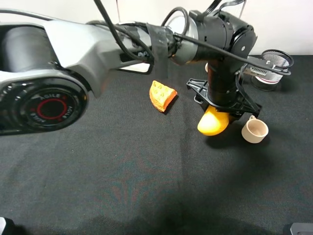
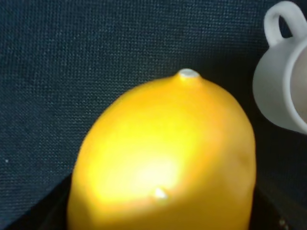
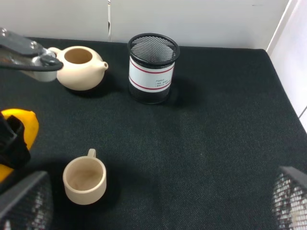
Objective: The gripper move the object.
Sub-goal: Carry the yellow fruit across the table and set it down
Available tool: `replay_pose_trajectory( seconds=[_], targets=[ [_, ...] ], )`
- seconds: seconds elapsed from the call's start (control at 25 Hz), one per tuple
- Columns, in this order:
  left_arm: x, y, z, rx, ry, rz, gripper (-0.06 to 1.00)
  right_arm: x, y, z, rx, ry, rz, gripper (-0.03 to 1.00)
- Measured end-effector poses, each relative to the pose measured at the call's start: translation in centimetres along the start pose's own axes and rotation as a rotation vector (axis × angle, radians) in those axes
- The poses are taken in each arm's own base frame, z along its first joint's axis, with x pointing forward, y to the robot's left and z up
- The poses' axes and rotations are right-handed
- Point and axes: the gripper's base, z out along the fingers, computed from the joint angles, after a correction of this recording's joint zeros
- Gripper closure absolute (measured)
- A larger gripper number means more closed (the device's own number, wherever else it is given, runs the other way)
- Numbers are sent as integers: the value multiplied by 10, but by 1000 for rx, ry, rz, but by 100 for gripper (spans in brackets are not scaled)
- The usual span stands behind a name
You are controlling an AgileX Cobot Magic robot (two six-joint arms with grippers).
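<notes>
The object is a glossy yellow-orange mango point(image 1: 212, 123), right of the middle of the black cloth. My left gripper point(image 1: 217, 108), a black claw on the arm that reaches across from the left, is shut on the mango's upper end from above. In the left wrist view the mango point(image 2: 163, 158) fills the lower middle of the frame, with a dark finger point(image 2: 41, 214) at its side. I cannot tell whether the mango touches the cloth. The right wrist view shows the mango point(image 3: 24, 125) at its edge. My right gripper point(image 3: 163, 191) is open and empty.
A small beige cup point(image 1: 255, 130) stands just right of the mango; it also shows in the wrist views point(image 2: 283, 91) point(image 3: 85, 179). A ridged orange wedge point(image 1: 162, 95) lies to the left. A mesh pen holder point(image 3: 152, 67) and a beige teapot point(image 3: 79, 67) stand at the back.
</notes>
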Motion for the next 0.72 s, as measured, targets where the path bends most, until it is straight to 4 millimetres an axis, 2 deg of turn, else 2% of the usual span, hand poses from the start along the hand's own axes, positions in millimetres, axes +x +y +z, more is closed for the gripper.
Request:
replay_pose_trajectory(
  seconds=[0.2, 0.72],
  targets=[
    [2, -1, 11, 18, 14, -19, 26, 0, 0, 0, 0, 0, 0, 27],
    [2, -1, 15, 20, 7, -20, 26, 0, 0, 0, 0, 0, 0, 27]
  ],
)
